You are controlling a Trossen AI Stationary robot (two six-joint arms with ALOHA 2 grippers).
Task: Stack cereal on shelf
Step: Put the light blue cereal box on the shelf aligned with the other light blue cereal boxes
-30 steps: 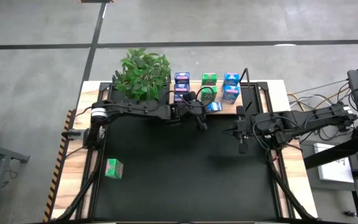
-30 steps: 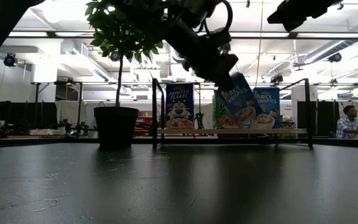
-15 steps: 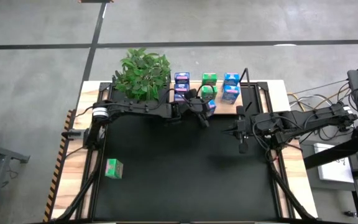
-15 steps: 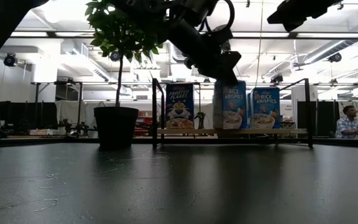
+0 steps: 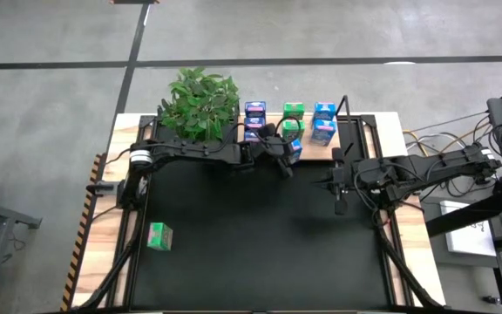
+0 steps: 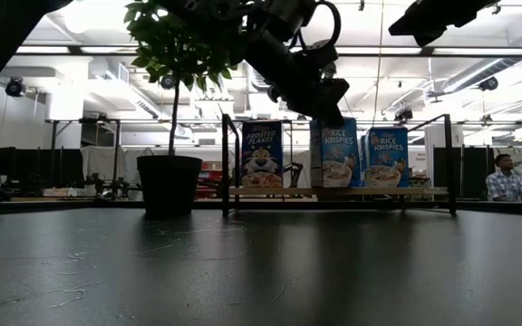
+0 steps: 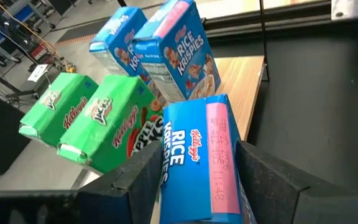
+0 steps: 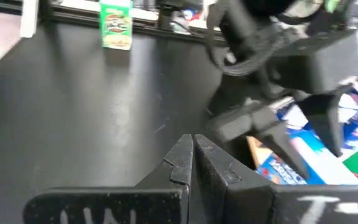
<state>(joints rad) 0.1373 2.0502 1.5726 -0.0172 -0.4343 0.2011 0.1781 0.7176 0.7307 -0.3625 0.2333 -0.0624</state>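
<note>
Upright, light-blue cereal box [image 6: 337, 152] (on shelf [image 6: 424, 191])

A robotics lab or workshop: a grey concrete floor [image 5: 59, 105], exposed ceiling ducts [image 6: 107, 68] and strip lights, metal racks [image 6: 80, 145], loose cables [image 5: 425, 135], and a seated person [image 6: 501, 177] behind the worktop [image 5: 390, 126].

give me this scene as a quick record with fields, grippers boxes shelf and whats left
left gripper: fingers either side of a light blue Rice Krispies box upright on the shelf, grip cannot be told
right gripper: shut, empty, over the black mat
shelf: light wood board at the table's far edge, carrying blue-purple, green and light blue boxes
left to stack: green cereal box on the mat's near left
beside shelf: leafy potted plant
</note>
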